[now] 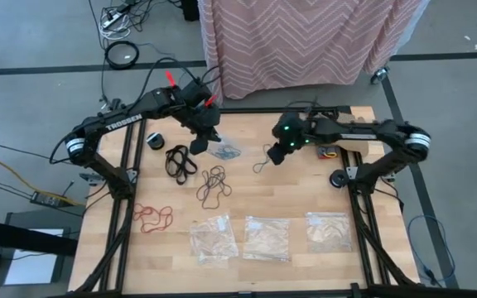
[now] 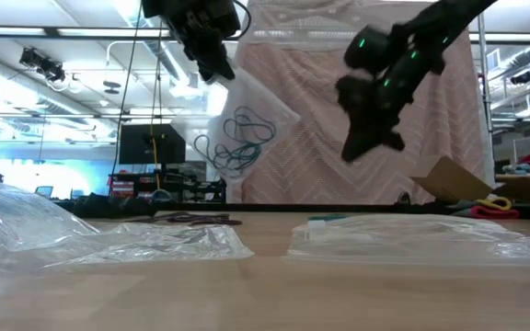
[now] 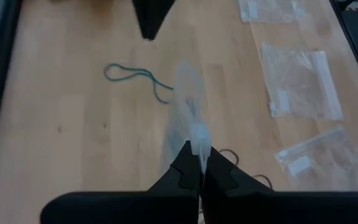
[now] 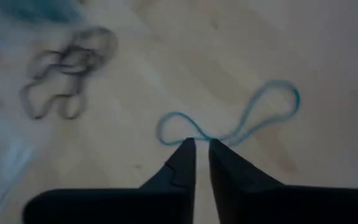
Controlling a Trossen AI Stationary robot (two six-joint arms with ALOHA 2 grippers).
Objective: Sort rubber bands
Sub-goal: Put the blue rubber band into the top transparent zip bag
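Observation:
My left gripper [image 2: 217, 66] is raised over the far middle of the table, shut on a clear bag [image 2: 247, 129] that holds teal bands [image 1: 226, 151]. My right gripper [image 1: 277, 155] hovers to its right with its fingers nearly together, above a single teal band [image 4: 229, 127] lying flat on the wood; nothing hangs from it in the low view. The same teal band [image 3: 132, 73] also shows in the left wrist view. Black bands [image 1: 180, 160], dark brown bands [image 1: 214, 184] and red bands [image 1: 151, 217] lie in separate clusters on the left half. My left gripper pinches the clear bag by its top edge [image 3: 197, 144] between the two fingers, coming from above and pointing down. The bag hangs below the fingers, lifted clear of the table, with the teal bands [image 2: 239, 140] gathered in its lower part.
Three flat clear bags [image 1: 214, 236], [image 1: 267, 238], [image 1: 328, 230] lie in a row along the near edge. A small dark roll [image 1: 155, 139] sits far left. A cardboard piece with coloured items [image 1: 331, 151] lies under the right arm. Bare wood shows mid-table.

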